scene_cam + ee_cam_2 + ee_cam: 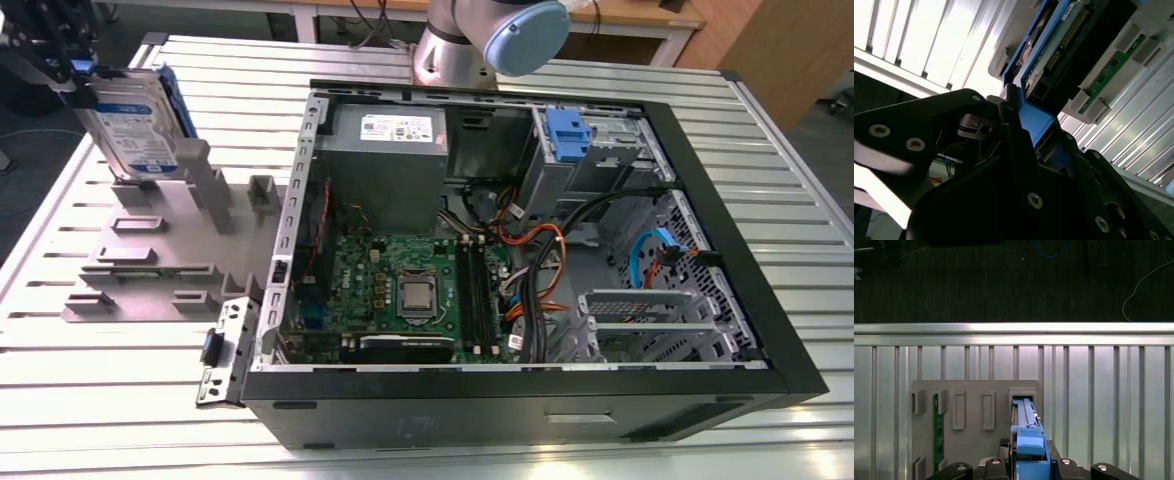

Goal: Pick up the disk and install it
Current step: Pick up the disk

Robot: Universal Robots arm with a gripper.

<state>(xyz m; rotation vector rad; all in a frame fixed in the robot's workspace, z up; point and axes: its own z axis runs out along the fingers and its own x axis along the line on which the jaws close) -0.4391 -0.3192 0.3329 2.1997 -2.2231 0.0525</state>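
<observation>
The disk, a silver drive with a white-and-blue label in a blue caddy, stands upright at the exterior view's far left. Its lower end sits at a slot of the grey holder. My gripper is shut on its upper end. In the second wrist view the black fingers clamp the blue caddy, and the drive's underside runs down to the holder. In the first wrist view the caddy's blue edge rises from the slot into my gripper.
An open computer case fills the middle of the slatted metal table, with a blue drive bay and a grey power supply at its far end. A green board stands in another holder slot. The arm's base is behind the case.
</observation>
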